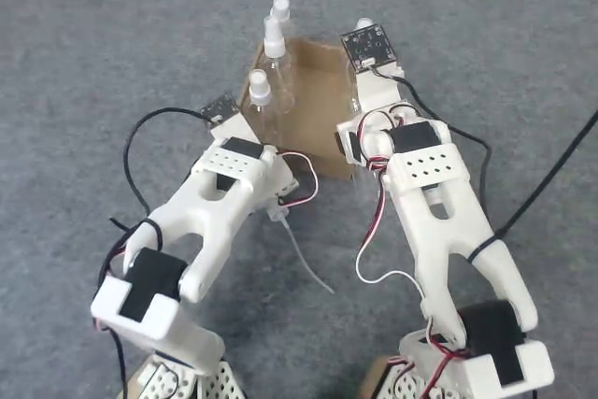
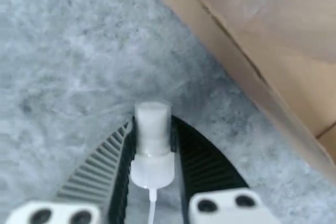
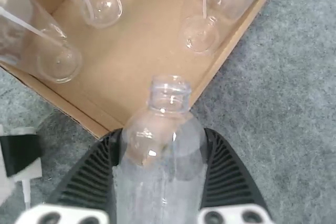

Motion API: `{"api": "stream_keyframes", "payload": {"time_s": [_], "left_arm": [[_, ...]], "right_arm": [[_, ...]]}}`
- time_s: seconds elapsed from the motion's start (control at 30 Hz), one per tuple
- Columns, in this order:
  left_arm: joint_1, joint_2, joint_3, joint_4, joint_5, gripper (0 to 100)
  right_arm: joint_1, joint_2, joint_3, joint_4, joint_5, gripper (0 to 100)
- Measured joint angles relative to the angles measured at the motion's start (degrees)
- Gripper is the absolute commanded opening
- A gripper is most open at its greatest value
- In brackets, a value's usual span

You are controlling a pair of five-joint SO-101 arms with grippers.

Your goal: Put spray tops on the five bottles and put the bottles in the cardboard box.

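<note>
My left gripper is shut on a white spray top, held just outside the cardboard box. In the high view this spray top sits at the box's near corner, its thin dip tube trailing over the carpet. My right gripper is shut on a clear bottle with a bare, open neck, tilted toward the cardboard box. Several clear bottles stand inside, each with a dip tube. Their white spray tops rise above the box.
Grey carpet covers the table around the box. The left gripper's dark finger and spray top show beside the box in the right wrist view. Arm cables hang between the two arms.
</note>
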Motion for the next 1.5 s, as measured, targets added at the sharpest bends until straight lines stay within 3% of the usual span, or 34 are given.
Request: {"api": "stream_keyframes", "payload": {"time_s": [0.43,1.03,1.5], "left_arm": [[-2.9,-12.75,5.8,0.62,0.0,1],[-3.52,-14.42,6.07,0.97,-1.58,1],[-6.68,-32.35,16.53,-1.76,-3.08,1]], "right_arm": [[0.0,0.0,0.0,0.0,0.0,1.3],[0.0,0.0,0.0,0.0,0.0,1.3],[0.0,0.0,0.0,0.0,0.0,1.2]]}}
